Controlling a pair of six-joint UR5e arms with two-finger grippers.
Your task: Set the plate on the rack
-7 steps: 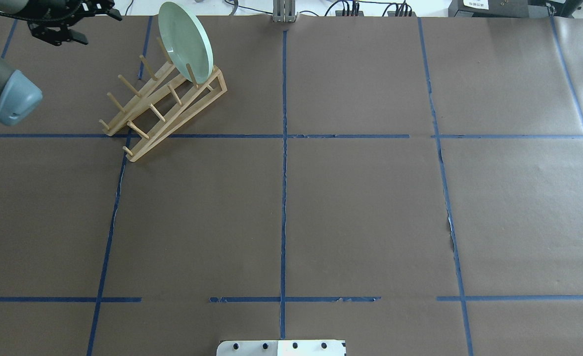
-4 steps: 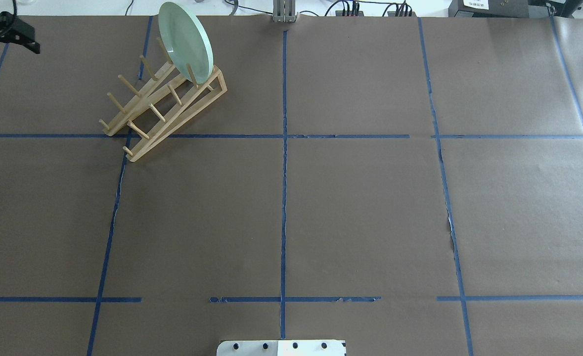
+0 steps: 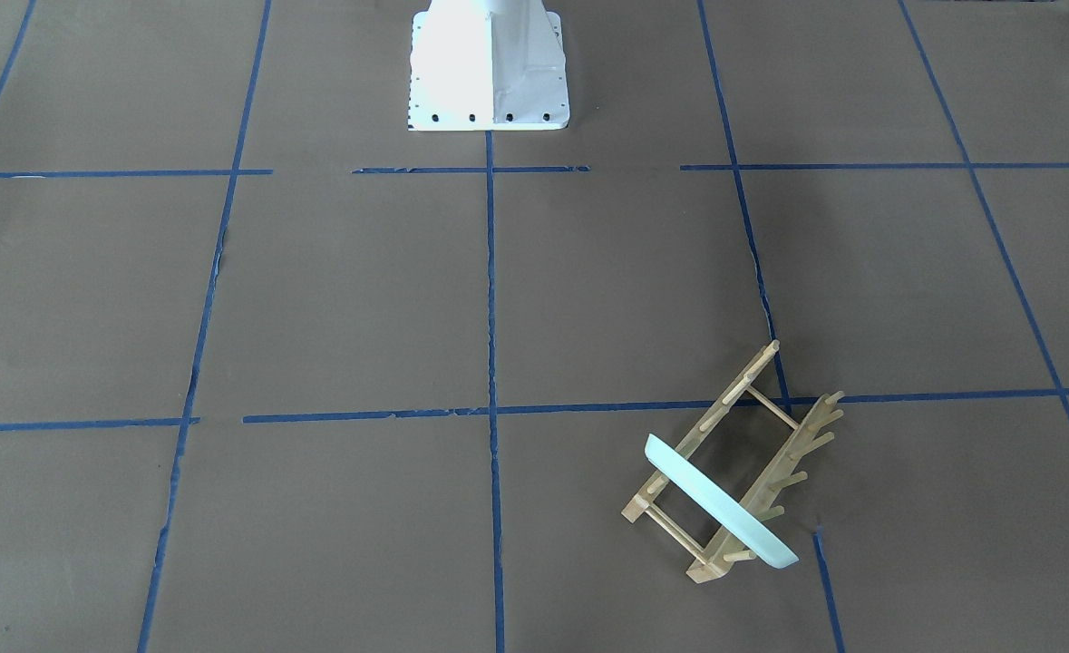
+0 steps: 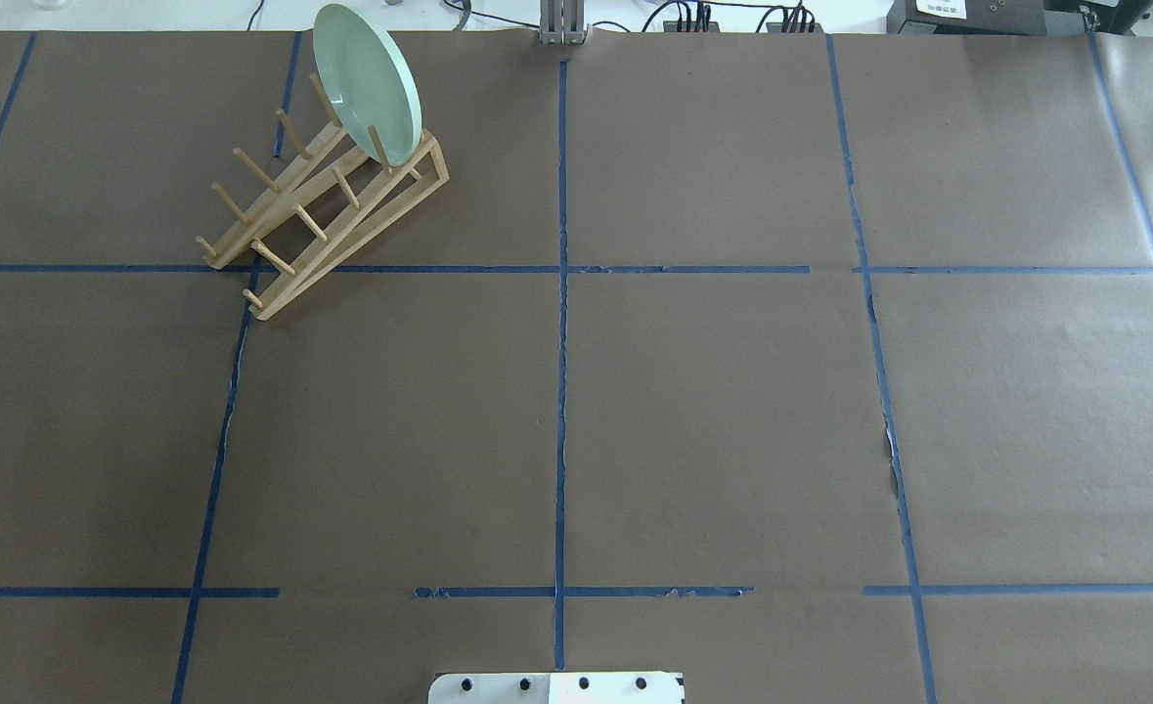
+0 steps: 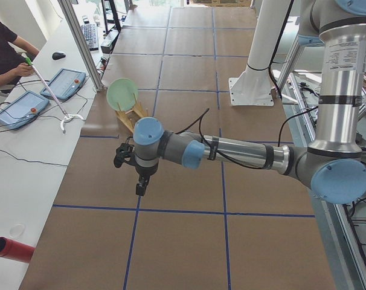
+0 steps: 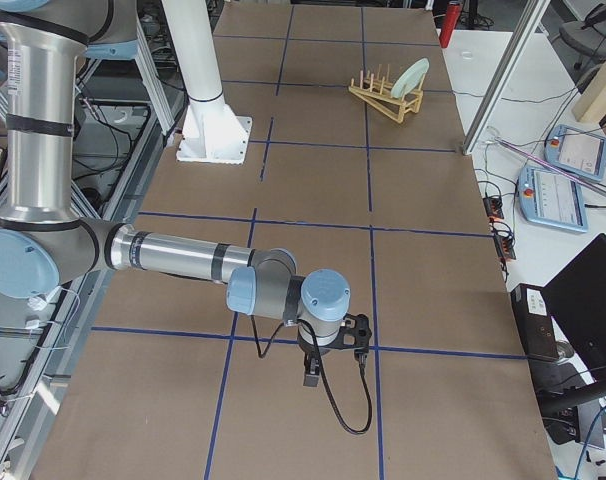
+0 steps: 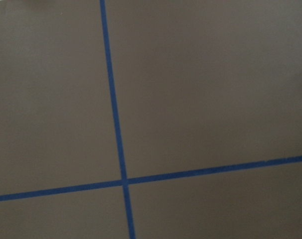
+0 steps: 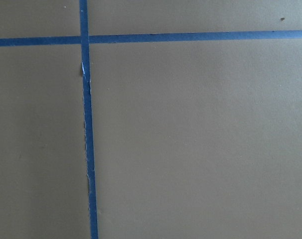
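1. Overhead exterior shows the counter, with the rack at its far left.
2. The plate stands on edge between the rack's end pegs, so placing looks done.
3. Left gripper and right gripper hang well away; both are spread.
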